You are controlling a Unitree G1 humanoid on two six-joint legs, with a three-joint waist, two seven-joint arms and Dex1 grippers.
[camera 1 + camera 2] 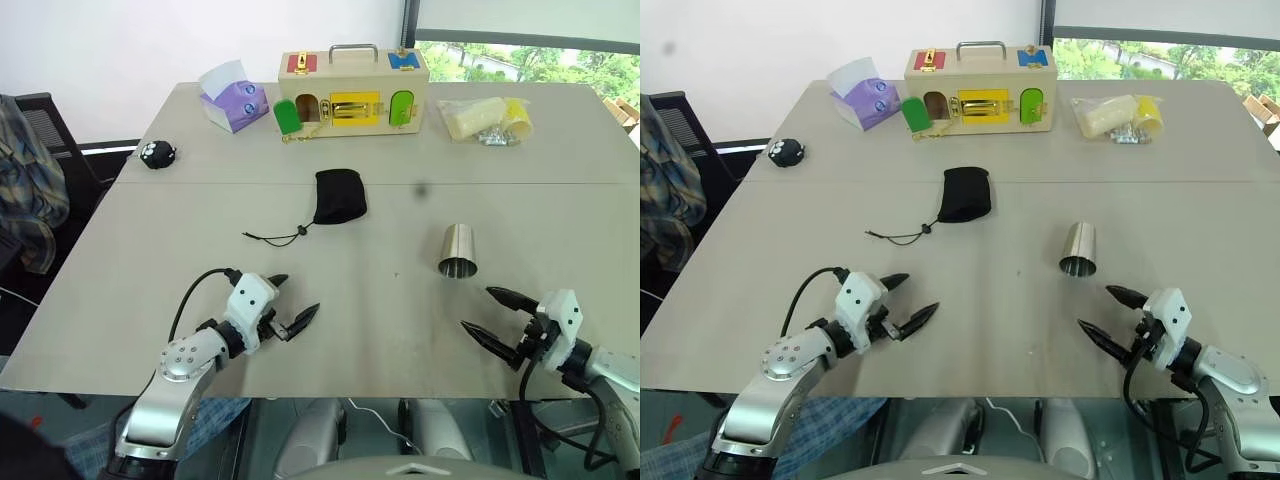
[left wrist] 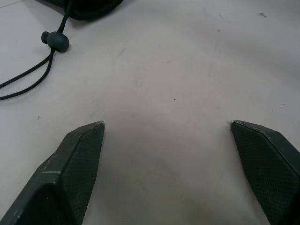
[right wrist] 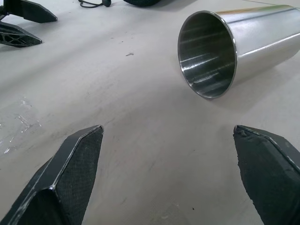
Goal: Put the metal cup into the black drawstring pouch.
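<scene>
On the grey table (image 1: 560, 215), the shiny, handleless metal cup (image 1: 458, 250) lies on its side just ahead of the empty, spread-fingered right gripper (image 1: 492, 313), so a careless pinch may roll it away from the limp black drawstring pouch (image 1: 339, 195), while the left gripper (image 1: 295, 300) waits equally open.

Each silver-grey metal arm ends in a white plastic wrist block carrying a gripper, left gripper (image 1: 293, 302) and right gripper (image 1: 490, 313), with two pointed black textured fingers; black cables loop behind each wrist
</scene>
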